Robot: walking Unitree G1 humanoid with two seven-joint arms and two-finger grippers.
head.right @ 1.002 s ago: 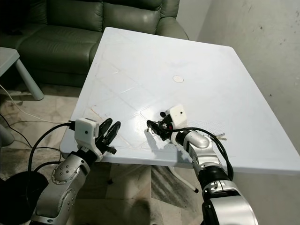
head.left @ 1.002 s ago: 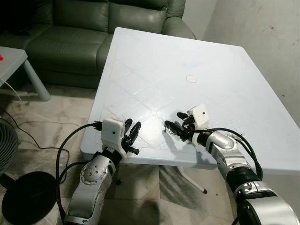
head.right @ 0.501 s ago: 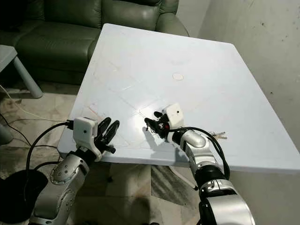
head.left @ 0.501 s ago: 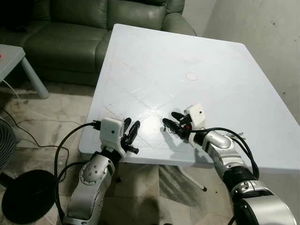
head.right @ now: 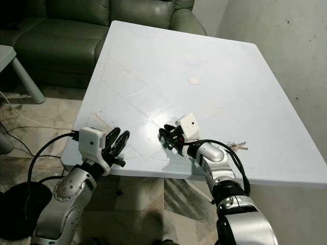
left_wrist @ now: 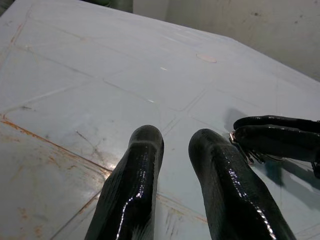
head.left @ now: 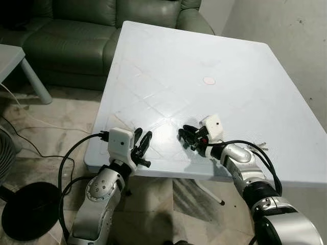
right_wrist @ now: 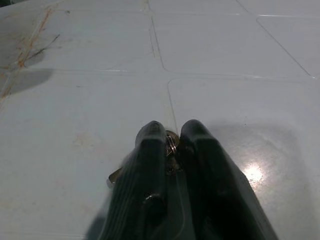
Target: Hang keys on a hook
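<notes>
Key ring (right_wrist: 171, 144) is clamped between the closed fingers of the right gripper (head.left: 188, 137), just above the white table (head.left: 204, 51); left gripper (head.left: 142, 145), at its 9 o'clock, is held parted. A firm pinch should be kept while lifting

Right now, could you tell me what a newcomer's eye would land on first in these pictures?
First, the right pincer, low over the near part of the white table, shut on keys. Next, a second set of keys lying on the table just right of that arm. The left pincer hovers open at the table's near edge, with a green sofa beyond.
</notes>
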